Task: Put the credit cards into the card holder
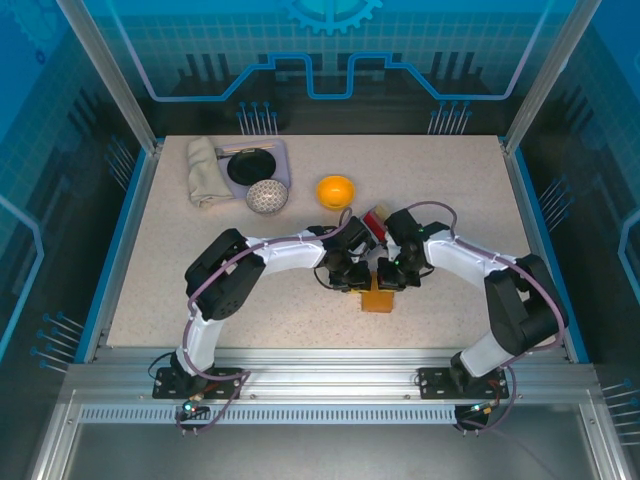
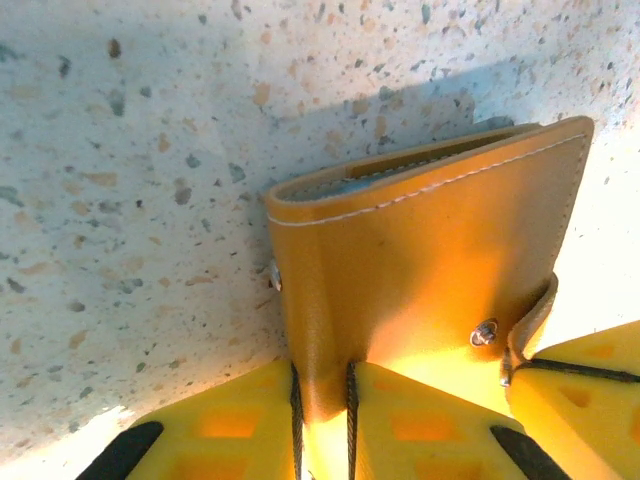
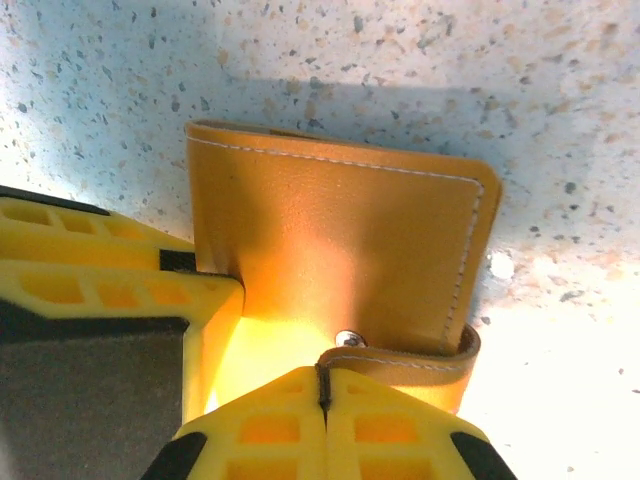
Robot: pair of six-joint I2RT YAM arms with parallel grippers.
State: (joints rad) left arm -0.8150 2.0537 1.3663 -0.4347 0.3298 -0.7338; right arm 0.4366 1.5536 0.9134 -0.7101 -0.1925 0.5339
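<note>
The card holder (image 2: 420, 290) is pinched at one edge by the left gripper (image 2: 322, 425), its jaws nearly together on the leather. The right gripper (image 3: 322, 400) is clamped tight on its snap strap (image 3: 420, 365). It sits folded mid-table (image 1: 450, 200), nearer the arms than the orange bowl (image 1: 335, 190).

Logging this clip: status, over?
Left hand pinching card holder edge. Right hand shut on its strap. Holder folded. Red card beyond hands.
</note>
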